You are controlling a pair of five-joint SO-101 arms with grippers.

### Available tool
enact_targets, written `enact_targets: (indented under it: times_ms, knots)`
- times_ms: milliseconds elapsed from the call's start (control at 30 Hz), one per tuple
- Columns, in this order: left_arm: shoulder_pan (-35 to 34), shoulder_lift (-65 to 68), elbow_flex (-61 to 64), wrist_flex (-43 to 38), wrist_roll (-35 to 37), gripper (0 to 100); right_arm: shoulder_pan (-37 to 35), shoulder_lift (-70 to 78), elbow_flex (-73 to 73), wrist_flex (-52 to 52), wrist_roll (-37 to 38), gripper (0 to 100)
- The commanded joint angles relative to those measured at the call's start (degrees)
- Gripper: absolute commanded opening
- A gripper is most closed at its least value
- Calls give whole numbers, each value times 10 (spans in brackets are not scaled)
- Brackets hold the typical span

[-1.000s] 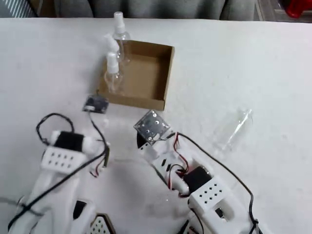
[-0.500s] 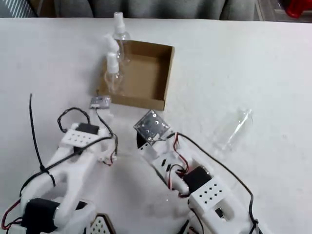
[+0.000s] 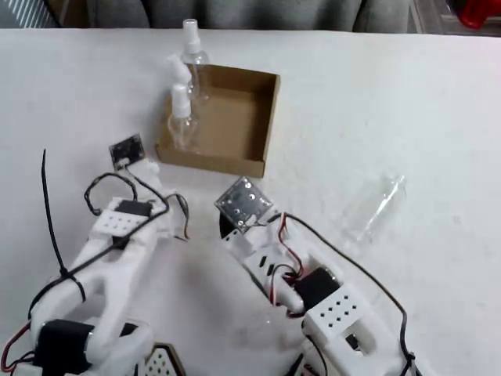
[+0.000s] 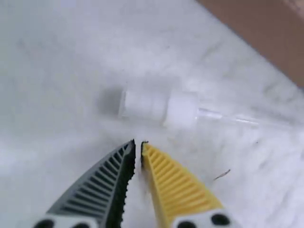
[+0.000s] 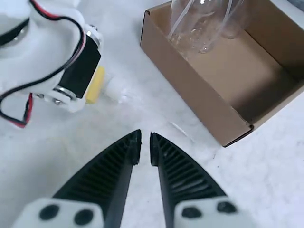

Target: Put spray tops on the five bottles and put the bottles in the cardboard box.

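A loose white spray top (image 4: pixel 159 105) with a thin clear tube lies on the white table, just beyond my left gripper (image 4: pixel 138 142). That gripper is shut with nothing between its grey and yellow fingers. The cardboard box (image 3: pixel 235 117) holds three clear bottles with spray tops (image 3: pixel 182 110) along its left side. An uncapped clear bottle (image 3: pixel 376 205) lies on its side to the right. My right gripper (image 5: pixel 145 138) is shut and holds nothing, hovering over the table in front of the box (image 5: pixel 190 90). Off to one side it shows the left arm's gripper (image 5: pixel 96 86) and the spray top (image 5: pixel 114 91).
The left arm (image 3: pixel 117 235) stands in front of the box's left corner, the right arm (image 3: pixel 305 286) in front of its right corner. Cables loop around both arms. Bare white table lies between the box and the lying bottle.
The left arm reached forward toward the box, then swung its wrist left, so it now sits off the box's front-left corner. The right arm has not moved.
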Motion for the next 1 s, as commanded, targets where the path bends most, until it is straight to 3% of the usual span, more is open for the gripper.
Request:
enact_targets:
  times_ms: [0, 167, 400, 567, 800, 967]
  knots:
    - [-8, -30, -9, 1, 8, 24, 5, 1, -32, -12, 4, 15]
    - [-8, -79, -4, 2, 40, 53, 5, 1, -32, -12, 4, 15]
    - [-3, -215, 42, 13, 64, 298, 5, 1, -32, -12, 4, 15]
    - [-3, -175, 40, 11, 62, 262, 5, 1, -31, -11, 4, 15]
    - [-7, -30, -7, -30, 66, 315, 5, 1, -31, -8, 4, 15]
    - [-8, 35, -34, -55, 79, 297, 5, 1, -30, -8, 2, 15]
